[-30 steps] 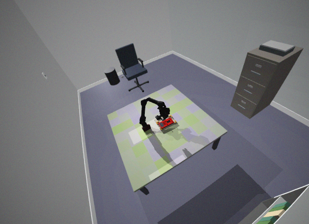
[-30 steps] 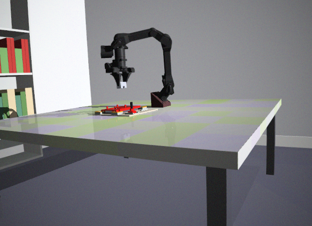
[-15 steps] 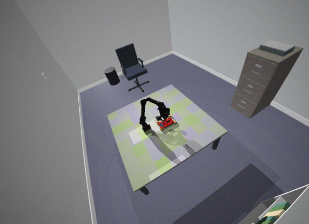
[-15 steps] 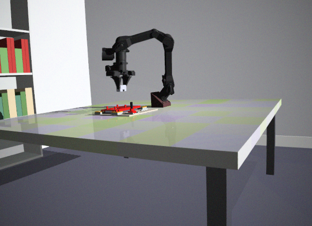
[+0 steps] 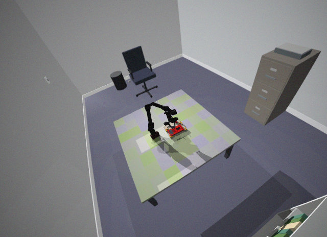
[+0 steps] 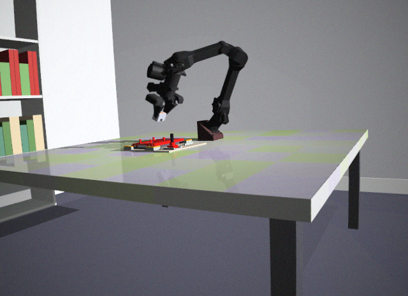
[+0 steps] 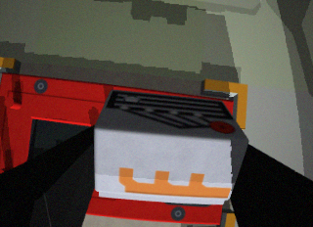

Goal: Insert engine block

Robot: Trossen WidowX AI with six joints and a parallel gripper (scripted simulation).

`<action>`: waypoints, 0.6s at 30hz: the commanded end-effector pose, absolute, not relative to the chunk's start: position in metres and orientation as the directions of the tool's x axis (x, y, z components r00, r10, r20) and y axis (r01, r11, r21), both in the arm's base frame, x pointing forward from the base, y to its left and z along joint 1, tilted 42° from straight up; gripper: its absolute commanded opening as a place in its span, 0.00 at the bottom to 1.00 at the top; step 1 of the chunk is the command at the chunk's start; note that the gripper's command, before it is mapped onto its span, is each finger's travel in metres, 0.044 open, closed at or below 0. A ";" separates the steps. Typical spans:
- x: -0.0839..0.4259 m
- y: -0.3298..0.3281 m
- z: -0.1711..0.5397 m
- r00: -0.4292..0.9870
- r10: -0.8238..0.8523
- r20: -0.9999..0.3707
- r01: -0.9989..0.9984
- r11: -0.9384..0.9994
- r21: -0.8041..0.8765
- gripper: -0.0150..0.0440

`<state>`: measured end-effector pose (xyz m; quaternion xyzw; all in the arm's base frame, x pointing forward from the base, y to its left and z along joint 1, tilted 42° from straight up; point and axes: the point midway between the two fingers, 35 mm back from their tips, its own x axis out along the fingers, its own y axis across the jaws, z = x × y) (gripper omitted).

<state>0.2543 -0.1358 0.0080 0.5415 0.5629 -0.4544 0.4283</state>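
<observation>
My gripper [image 6: 160,114] [image 7: 164,141] is shut on the engine block [image 6: 160,117] [image 7: 156,151], a pale grey block with orange pipes on one side and a black grille and red cap on top. The gripper leans and holds the block in the air above the red car body [image 5: 172,132] [image 6: 158,143] [image 7: 68,92], not touching it. In the exterior view a small dark notch shows at the block's lower edge. In the wrist view the dark opening [image 7: 56,130] lies left of the block, partly covered by a finger; the rib cannot be made out.
Grey and yellow corner holders [image 6: 153,148] [image 7: 242,107] surround the car body. A black upright post [image 6: 171,137] on a red foot stands beside it on a pale board [image 6: 199,146]. Short red pegs stick up from the body. The arm's base stands behind on the patterned table [image 5: 147,159] [image 6: 210,180].
</observation>
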 end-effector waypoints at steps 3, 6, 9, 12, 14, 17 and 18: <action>0.254 -0.129 0.010 -0.034 0.016 -0.999 0.999 -0.016 -0.035 0.25; 0.254 -0.129 0.010 -0.030 -0.007 -1.000 0.999 -0.018 -0.030 0.25; 0.254 -0.129 0.010 -0.030 -0.007 -1.000 0.999 -0.018 -0.030 0.25; 0.254 -0.129 0.010 -0.030 -0.007 -1.000 0.999 -0.018 -0.030 0.25; 0.254 -0.128 0.010 -0.032 -0.020 -0.999 0.999 -0.018 -0.031 0.25; 0.254 -0.124 0.008 -0.034 -0.072 -0.997 0.999 -0.017 -0.033 0.25; 0.255 -0.122 0.007 -0.035 -0.095 -0.995 0.999 -0.017 -0.033 0.25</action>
